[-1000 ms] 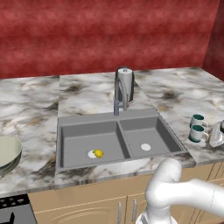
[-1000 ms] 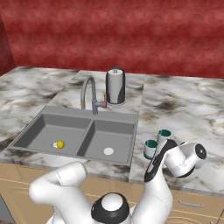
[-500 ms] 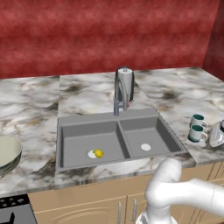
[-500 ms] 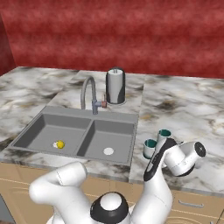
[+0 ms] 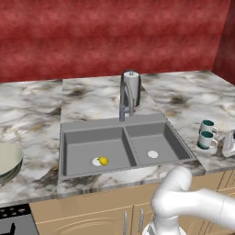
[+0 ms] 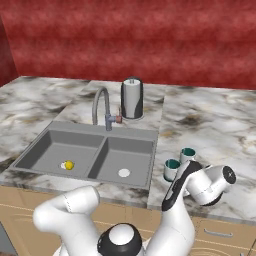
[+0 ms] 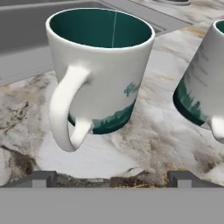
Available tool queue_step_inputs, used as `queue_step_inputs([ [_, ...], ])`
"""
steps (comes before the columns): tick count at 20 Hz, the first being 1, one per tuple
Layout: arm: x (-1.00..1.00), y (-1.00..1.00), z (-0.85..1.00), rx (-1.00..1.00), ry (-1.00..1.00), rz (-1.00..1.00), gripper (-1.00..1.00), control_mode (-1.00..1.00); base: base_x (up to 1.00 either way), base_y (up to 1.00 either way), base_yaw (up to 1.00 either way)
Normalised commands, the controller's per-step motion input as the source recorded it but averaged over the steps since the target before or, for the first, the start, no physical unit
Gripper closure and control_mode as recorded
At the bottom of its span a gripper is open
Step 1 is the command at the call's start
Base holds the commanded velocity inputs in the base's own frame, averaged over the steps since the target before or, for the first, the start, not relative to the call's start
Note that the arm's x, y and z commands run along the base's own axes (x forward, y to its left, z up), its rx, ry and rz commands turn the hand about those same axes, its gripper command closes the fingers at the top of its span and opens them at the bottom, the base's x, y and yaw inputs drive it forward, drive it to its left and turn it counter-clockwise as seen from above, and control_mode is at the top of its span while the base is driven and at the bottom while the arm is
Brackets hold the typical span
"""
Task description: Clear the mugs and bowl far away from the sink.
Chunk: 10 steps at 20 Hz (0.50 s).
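Right now the gripper (image 7: 109,177) hangs low at the counter's front edge, its finger tips spread wide and empty, facing the handle of the nearer mug (image 7: 98,70). A second mug (image 7: 203,83) stands just beside it. Both sit upright on the marble counter (image 5: 36,105) just right of the sink (image 5: 121,144). The bowl (image 5: 7,160) rests on the counter well to the sink's left.

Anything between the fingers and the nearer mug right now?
Nothing: the hand view shows bare marble counter between the fingers and the nearer mug, handle toward the camera.
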Motion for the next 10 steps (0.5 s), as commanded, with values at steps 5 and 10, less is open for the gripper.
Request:
queue_step_inputs([
  [5,0.06,0.17,0.01,0.0,0.07,-0.07,-1.0,-1.0,0.0,0.0,0.0],
  [10,0.15,0.14,0.1,0.0,0.1,-0.08,-1.0,-1.0,0.0,0.0,0.0],
])
